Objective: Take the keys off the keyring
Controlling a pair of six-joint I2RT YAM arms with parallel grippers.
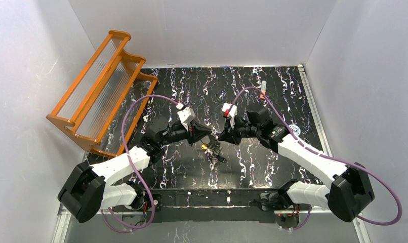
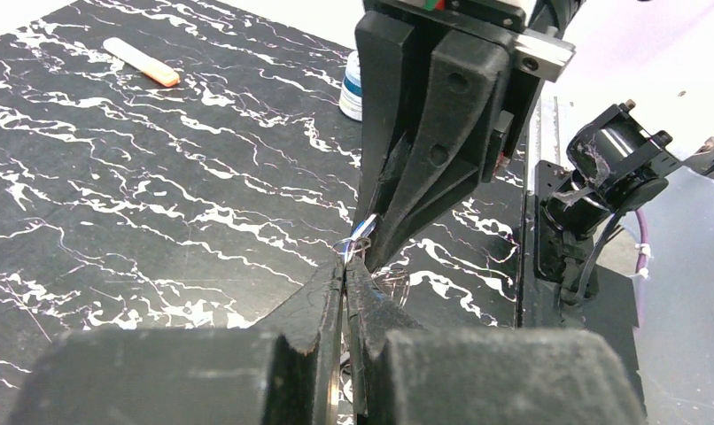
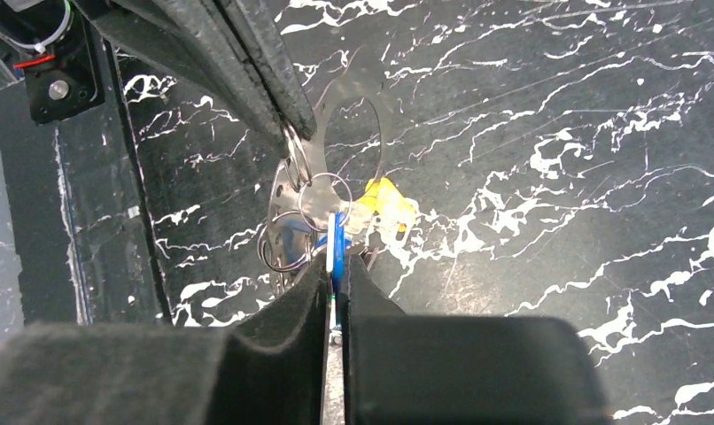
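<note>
Both grippers meet above the table's middle. My left gripper (image 1: 210,135) (image 2: 345,259) is shut on the edge of the keyring (image 3: 360,87), a flat thin grey oval loop held up in the air. My right gripper (image 1: 221,136) (image 3: 336,262) is shut on a blue-headed key (image 3: 338,237) that hangs from the loop by small wire rings (image 3: 287,241). A yellow-headed key (image 3: 385,209) (image 1: 205,147) dangles beside it. More keys (image 1: 213,156) hang below the grippers. In the right wrist view the left fingers (image 3: 265,71) pinch the loop from the upper left.
An orange slatted rack (image 1: 103,86) leans at the back left. A small orange-and-white tube (image 1: 263,89) (image 2: 141,62) lies at the back of the black marbled table (image 1: 192,86). A round blue-and-white tub (image 1: 293,129) (image 2: 352,84) sits at the right.
</note>
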